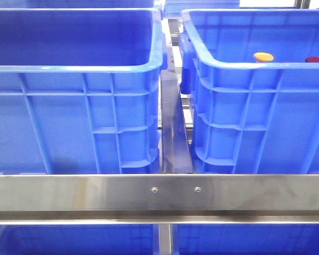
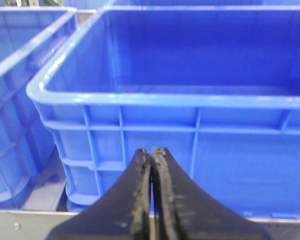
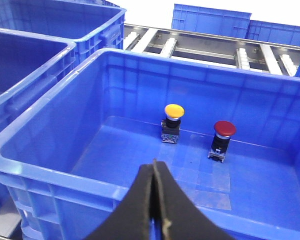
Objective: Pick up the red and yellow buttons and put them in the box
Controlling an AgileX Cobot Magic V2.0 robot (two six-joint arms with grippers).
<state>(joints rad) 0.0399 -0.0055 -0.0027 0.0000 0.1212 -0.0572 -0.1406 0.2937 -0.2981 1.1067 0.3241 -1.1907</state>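
Note:
The yellow button (image 3: 173, 111) and the red button (image 3: 224, 128) stand upright on small black bases on the floor of the right blue crate (image 3: 65, 170). In the front view only their caps, yellow (image 1: 263, 57) and red (image 1: 315, 60), show over that crate's rim (image 1: 244, 66). My right gripper (image 3: 154, 162) is shut with nothing in it, over the crate's near rim and short of both buttons. The box (image 1: 69, 68) is the left blue crate, and what shows of its inside is bare. Low in front of the box's ribbed outer wall (image 2: 165, 98), my left gripper (image 2: 152, 150) is shut and holds nothing.
A steel rail (image 1: 159, 191) runs across the front below both crates, and a steel strip (image 1: 174, 133) fills the gap between them. More blue crates stand to the left (image 2: 15, 80) and at the back (image 3: 210, 20). A roller conveyor (image 3: 205, 47) lies behind the right crate.

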